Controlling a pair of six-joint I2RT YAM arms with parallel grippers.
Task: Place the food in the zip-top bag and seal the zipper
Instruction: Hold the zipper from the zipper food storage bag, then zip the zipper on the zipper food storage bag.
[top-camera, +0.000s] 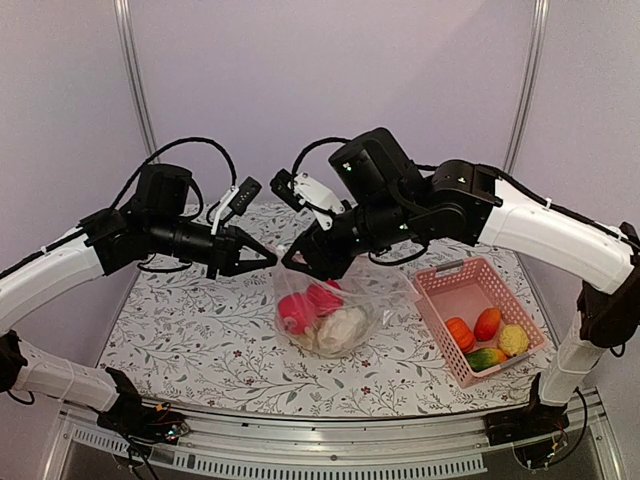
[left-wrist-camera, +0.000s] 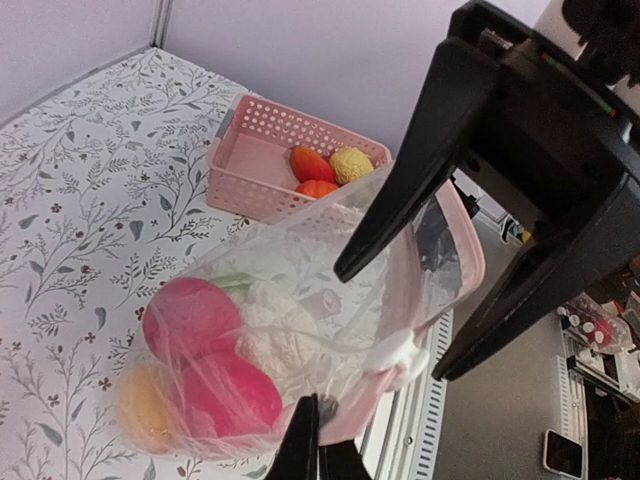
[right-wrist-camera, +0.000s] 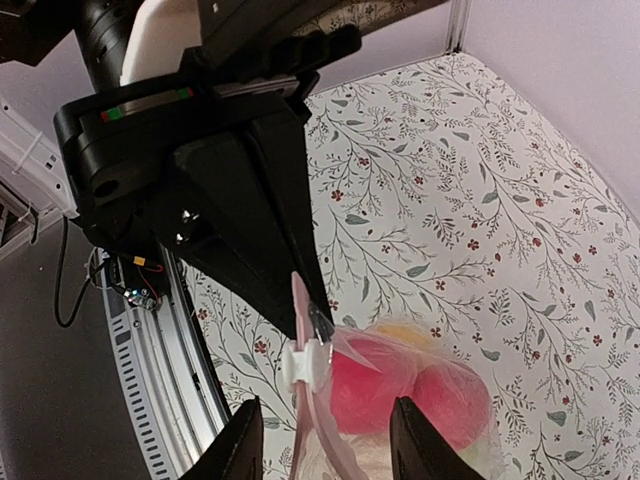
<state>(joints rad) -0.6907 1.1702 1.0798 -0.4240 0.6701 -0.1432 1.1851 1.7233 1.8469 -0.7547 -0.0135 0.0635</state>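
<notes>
Clear, glossy, crinkly plastic: zip-top bag (top-camera: 352, 292). Matt pink plastic: basket (top-camera: 452, 268). Matt printed sheet: tbl cover (top-camera: 200, 330).

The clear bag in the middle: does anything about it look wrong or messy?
Nothing spilled or torn. One oddity: four food pieces sit in the pink basket, yet the left gripper pinches the zipper and the open right gripper straddles it.

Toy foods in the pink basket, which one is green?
The green piece at the near end of the pink basket, closest to the arm bases. The orange piece, red-orange piece and yellow piece sit behind it.
</notes>
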